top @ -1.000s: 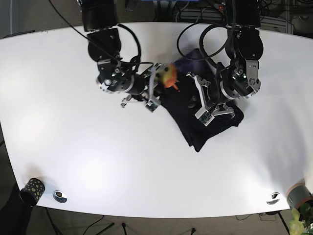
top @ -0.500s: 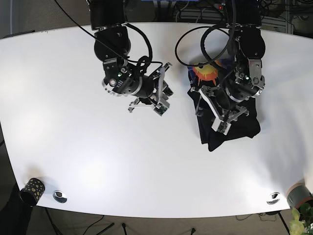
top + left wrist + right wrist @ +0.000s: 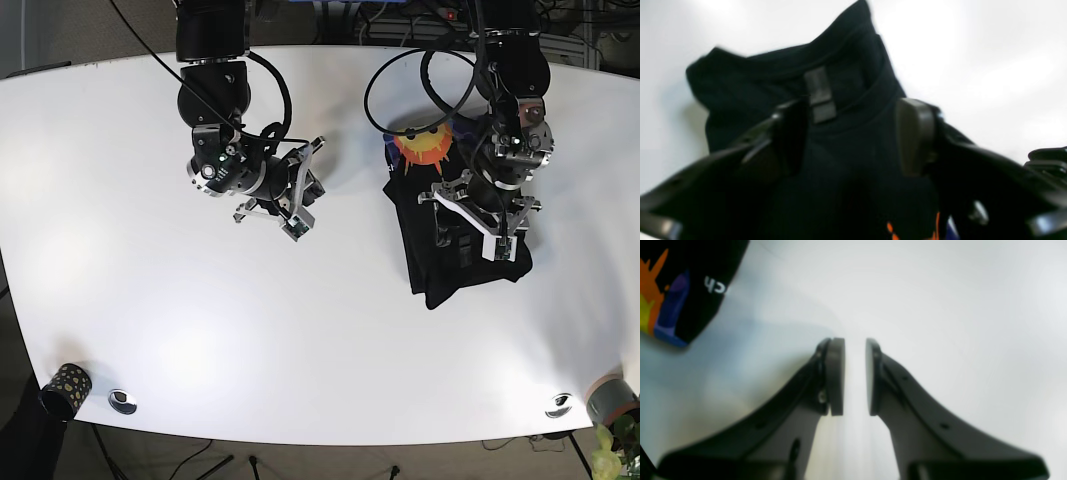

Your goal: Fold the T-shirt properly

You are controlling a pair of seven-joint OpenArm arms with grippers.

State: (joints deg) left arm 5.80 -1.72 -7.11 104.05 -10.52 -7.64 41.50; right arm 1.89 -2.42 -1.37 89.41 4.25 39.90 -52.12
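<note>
On table (image 3: 150,330), right: T-shirt (image 3: 460,255), folded. My left gripper (image 3: 478,232) spread, empty, above it; right gripper (image 3: 855,376) nearly closed, empty. Risk: grabbing several layers, spoiling fold.

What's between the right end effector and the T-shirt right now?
Only bare white table. In the base view the right end effector sits apart from the T-shirt, with nothing between them; the right wrist view shows the same.

The light is bright and comes from above. The white bench (image 3: 320,340) shows soft glare spots. Both wrist views are blurred; the fingers (image 3: 835,376) near the lens are unsharp, and the black T-shirt (image 3: 840,100) loses detail.
</note>
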